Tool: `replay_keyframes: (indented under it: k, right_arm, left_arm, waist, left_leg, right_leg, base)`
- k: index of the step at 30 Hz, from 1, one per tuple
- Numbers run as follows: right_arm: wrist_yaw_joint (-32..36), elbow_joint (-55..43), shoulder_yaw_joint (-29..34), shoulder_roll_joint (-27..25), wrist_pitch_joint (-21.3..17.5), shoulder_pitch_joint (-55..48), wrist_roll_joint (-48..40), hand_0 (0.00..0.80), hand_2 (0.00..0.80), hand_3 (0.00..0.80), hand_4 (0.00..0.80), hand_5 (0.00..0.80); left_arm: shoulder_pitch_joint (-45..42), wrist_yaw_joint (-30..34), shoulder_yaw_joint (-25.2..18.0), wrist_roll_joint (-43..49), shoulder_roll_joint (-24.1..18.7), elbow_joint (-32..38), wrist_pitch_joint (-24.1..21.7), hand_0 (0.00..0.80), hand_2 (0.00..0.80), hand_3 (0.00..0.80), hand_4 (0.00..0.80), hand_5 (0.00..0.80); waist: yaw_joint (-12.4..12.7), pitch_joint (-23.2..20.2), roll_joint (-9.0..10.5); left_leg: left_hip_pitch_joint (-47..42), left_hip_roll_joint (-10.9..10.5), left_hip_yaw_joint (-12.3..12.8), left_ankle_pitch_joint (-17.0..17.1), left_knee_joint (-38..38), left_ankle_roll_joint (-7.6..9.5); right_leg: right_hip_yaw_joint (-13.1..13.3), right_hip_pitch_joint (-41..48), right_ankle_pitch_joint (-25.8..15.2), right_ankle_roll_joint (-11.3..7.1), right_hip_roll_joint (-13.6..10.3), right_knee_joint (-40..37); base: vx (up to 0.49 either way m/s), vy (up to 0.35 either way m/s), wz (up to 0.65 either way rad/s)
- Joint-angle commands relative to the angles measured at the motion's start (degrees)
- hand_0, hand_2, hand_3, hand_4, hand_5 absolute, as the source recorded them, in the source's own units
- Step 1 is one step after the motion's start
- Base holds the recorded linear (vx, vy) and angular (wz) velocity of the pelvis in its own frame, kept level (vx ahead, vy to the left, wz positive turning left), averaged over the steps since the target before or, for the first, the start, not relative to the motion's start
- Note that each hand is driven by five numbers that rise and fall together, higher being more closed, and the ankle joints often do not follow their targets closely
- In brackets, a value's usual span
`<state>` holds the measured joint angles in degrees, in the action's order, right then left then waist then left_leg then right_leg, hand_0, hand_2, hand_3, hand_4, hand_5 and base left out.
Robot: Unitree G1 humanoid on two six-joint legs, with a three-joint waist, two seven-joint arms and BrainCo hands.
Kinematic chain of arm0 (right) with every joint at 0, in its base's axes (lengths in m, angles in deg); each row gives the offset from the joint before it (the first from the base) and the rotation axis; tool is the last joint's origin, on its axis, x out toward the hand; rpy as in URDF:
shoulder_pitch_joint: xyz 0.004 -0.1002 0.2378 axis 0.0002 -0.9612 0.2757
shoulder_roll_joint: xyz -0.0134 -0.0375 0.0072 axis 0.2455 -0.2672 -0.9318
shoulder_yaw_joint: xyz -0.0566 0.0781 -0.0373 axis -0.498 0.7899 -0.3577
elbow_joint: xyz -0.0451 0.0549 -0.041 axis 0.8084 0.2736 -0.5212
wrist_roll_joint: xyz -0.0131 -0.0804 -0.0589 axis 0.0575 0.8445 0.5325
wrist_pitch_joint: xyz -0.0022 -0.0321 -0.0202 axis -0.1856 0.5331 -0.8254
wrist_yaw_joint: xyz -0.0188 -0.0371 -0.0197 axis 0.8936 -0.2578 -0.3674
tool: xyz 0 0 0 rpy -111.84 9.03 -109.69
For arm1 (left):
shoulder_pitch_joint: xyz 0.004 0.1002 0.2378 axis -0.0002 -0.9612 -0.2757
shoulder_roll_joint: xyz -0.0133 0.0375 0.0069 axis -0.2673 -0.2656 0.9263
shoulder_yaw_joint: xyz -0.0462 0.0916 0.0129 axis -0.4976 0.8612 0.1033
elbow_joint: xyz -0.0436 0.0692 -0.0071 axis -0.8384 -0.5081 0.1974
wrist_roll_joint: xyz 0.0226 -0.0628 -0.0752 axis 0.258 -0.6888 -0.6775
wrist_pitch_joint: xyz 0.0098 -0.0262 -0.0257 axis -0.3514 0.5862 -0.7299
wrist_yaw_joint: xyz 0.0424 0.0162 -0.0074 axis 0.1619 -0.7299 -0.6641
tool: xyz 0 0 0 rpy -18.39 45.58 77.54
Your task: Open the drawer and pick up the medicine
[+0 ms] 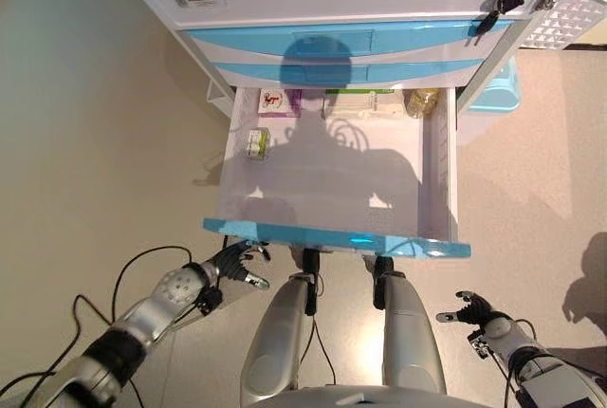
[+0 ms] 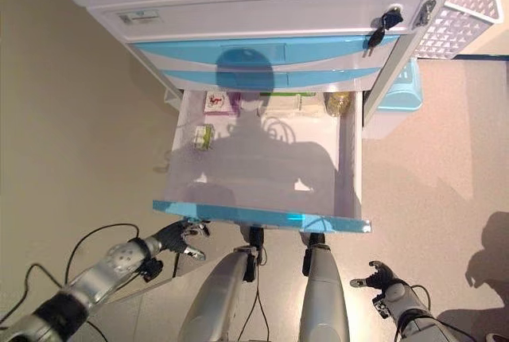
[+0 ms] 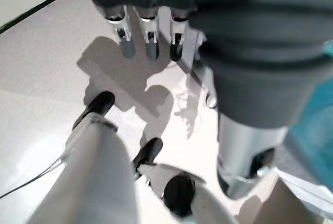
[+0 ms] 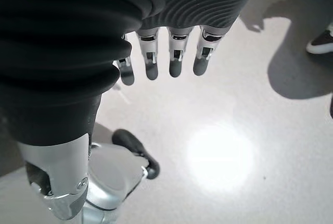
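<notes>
The left hand (image 1: 230, 263), fingers relaxed and holding nothing, is hanging just below the open drawer (image 1: 334, 238), nearer than the right hand (image 1: 471, 310) to the small medicine box (image 1: 256, 142) lying beyond its front.

The right hand (image 4: 171, 52) hangs over the shiny floor (image 4: 250, 125) with its fingers (image 4: 176, 62) out straight, holding nothing. A person's shoe (image 4: 322, 40) shows far off.

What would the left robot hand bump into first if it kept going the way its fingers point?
Probably the floor. The left robot hand sits just below the blue drawer front's left end, fingers aimed mostly down at the floor, though depth is unclear.
</notes>
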<state>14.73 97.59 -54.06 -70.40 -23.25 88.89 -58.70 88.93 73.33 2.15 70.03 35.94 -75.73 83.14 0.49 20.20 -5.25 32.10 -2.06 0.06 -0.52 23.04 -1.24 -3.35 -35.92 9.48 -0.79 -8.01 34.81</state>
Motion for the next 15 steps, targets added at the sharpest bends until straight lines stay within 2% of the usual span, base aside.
replay_keyframes:
  k: [1, 5, 6, 8, 11, 13, 15]
  right_arm:
    - [-0.2, 0.2, -0.6, -2.0, 0.2, -2.7, -1.3, 0.0, 0.0, 0.0, 0.0, 0.0]
    - [-0.2, 0.5, -0.7, -1.9, 0.3, -2.0, -2.0, 0.0, 0.0, 0.0, 0.0, 0.0]
    - [-0.2, 0.5, -0.7, -2.0, 0.3, -2.0, -2.0, 0.0, 0.0, 0.0, 0.0, 0.0]
    - [-0.2, 0.1, -1.6, -1.4, 0.0, -2.0, -2.5, 0.0, 0.0, 0.0, 0.0, 0.0]
    - [-0.1, -0.1, -2.2, -0.9, -0.1, -2.1, -2.7, 0.0, 0.0, 0.0, 0.0, 0.0]
    - [0.4, -0.6, -3.9, -0.4, -0.3, -1.8, -2.4, 0.0, 0.0, 0.0, 0.0, 0.0]
    - [0.8, -0.4, -4.6, -0.1, -0.2, -1.9, -2.2, 0.0, 0.0, 0.0, 0.0, 0.0]
  left_arm:
    - [3.6, -2.8, -1.5, 5.2, 2.0, -2.8, -1.1, 0.0, 0.0, 0.0, 0.0, 0.0]
    - [13.1, -7.5, -2.0, 11.1, 6.5, -13.0, -0.5, 0.0, 0.0, 0.0, 0.0, 0.0]
    - [13.1, -7.5, -2.0, 11.1, 6.6, -13.0, -0.5, 0.0, 0.0, 0.0, 0.0, 0.0]
    - [20.4, -11.5, -2.2, 14.0, 7.0, -19.4, -0.3, 0.0, 0.0, 0.0, 0.0, 0.0]
    - [24.6, -12.7, -1.9, 15.3, 6.3, -22.9, -0.3, 0.0, 0.0, 0.0, 0.0, 0.0]
    - [32.0, -13.8, -0.9, 15.8, 3.9, -27.4, -0.1, 0.0, 0.0, 0.0, 0.0, 0.0]
    - [35.2, -13.9, -0.3, 15.5, 2.2, -26.7, -0.2, 0.0, 0.0, 0.0, 0.0, 0.0]
  waist:
    - [-1.7, -2.9, 1.15]
    - [-2.7, -2.8, 2.08]
    - [-2.6, -2.8, 2.07]
    - [-3.3, -2.8, 2.86]
    - [-3.6, -2.8, 3.27]
    - [-4.3, -2.9, 3.98]
    - [-4.3, -3.0, 4.07]
  left_leg:
    - [0.4, -1.9, 2.4, -8.2, 6.8, 4.33]
    - [0.6, -1.6, 3.5, -8.7, 6.9, 4.56]
    - [0.6, -1.6, 3.5, -8.7, 6.9, 4.56]
    - [0.5, -1.3, 4.4, -9.0, 6.8, 4.61]
    - [0.5, -1.1, 5.0, -9.2, 6.8, 4.67]
    - [0.7, -0.6, 6.2, -9.5, 6.9, 4.7]
    - [0.7, -0.3, 6.7, -9.6, 7.0, 4.73]
  right_leg:
    - [0.6, 1.5, -2.4, -0.58, 1.6, -2.0]
    - [1.7, 0.5, -2.9, -0.82, 1.9, -2.4]
    - [1.7, 0.5, -2.9, -0.82, 1.9, -2.4]
    - [2.7, 0.1, -3.3, -1.13, 2.2, -2.6]
    - [3.3, -0.3, -3.6, -1.31, 2.5, -2.8]
    - [4.5, -0.7, -4.4, -1.77, 3.1, -3.5]
    - [4.9, -0.8, -4.6, -1.98, 3.3, -3.8]
  base:
    - [0.011, 0.055, -0.03]
    - [0.017, 0.064, -0.2]
    - [0.011, 0.062, -0.16]
    - [0.009, 0.059, -0.08]
    - [0.007, 0.059, -0.2]
    - [0.004, 0.063, -0.17]
    - [0.007, 0.034, -0.27]
